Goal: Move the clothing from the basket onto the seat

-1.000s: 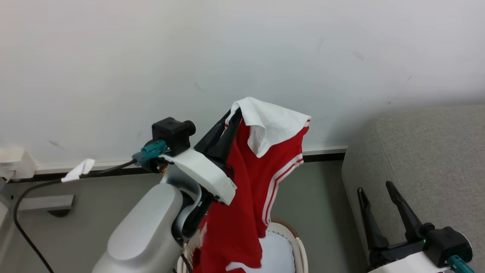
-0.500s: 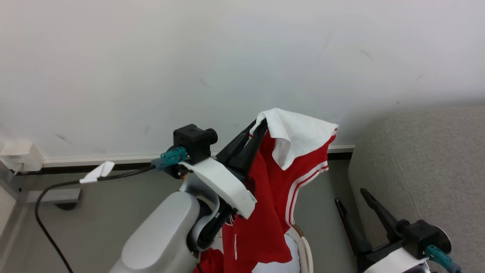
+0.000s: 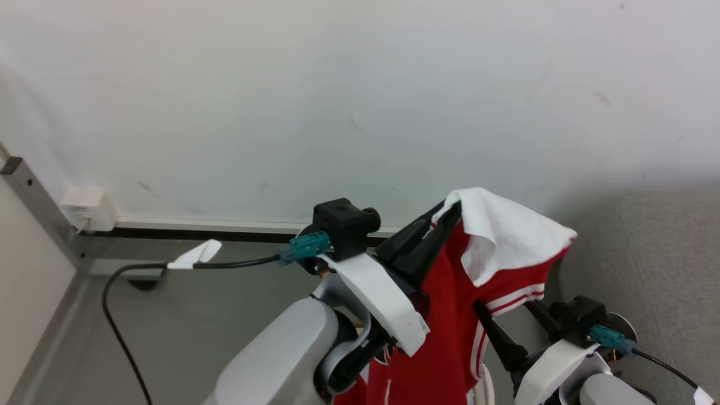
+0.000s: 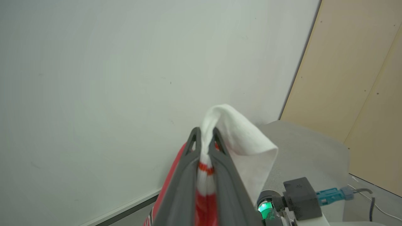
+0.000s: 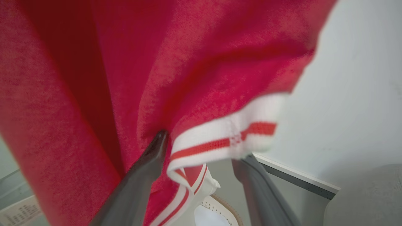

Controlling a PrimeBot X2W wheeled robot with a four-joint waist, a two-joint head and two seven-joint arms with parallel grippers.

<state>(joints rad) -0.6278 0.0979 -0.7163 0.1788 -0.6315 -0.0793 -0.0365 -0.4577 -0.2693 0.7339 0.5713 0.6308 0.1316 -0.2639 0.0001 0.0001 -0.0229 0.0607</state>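
Red clothing (image 3: pixel 450 320) hangs from left tool (image 4: pixel 205 131), clamped on its white flap (image 3: pixel 506 236), over basket (image 5: pixel 221 202); seat (image 3: pixel 647 253) at 3 o'clock; right tool (image 5: pixel 201 147) agape, cuff (image 5: pixel 226 138) btwn fingers (image 5: pixel 147 163). We fear hanging cloth snags there, yanking grip loose.

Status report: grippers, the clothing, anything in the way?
Left gripper shut on red garment, held high. Right gripper open, striped cuff hanging against its fingers. Right arm sits between garment and grey sofa.
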